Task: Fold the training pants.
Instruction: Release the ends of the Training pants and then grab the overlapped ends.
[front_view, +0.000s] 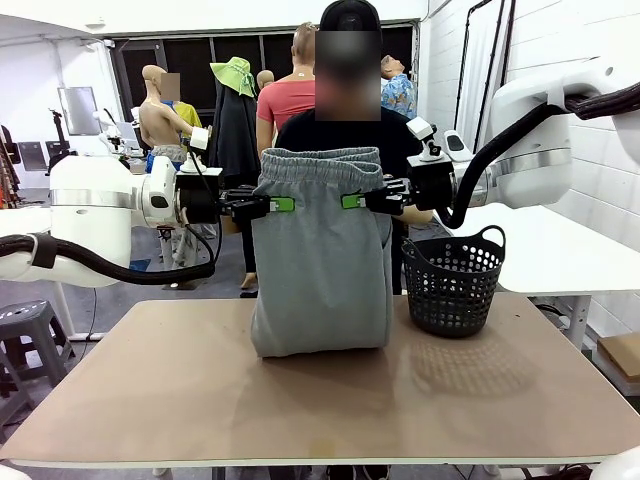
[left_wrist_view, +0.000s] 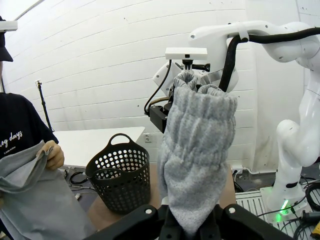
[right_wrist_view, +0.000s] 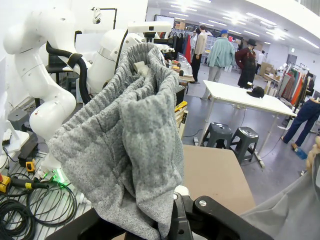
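person's black shirt (left_wrist_view: 20, 120): "og days"

Black mesh basket (front_view: 455, 285) upright on brown table (front_view: 200, 390), right side; grey stool (front_view: 25, 320) beside table.

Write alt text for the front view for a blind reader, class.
The left pincer and right pincer hold the grey training pants up by the waistband, their lower end reaching the table. A black basket stands beside them.

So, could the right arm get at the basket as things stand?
Probably not without letting go: the right gripper is shut on the pants at the waistband, sharing the hold with the left gripper. Otherwise the way looks free: the basket stands on the table just below it, nothing between.
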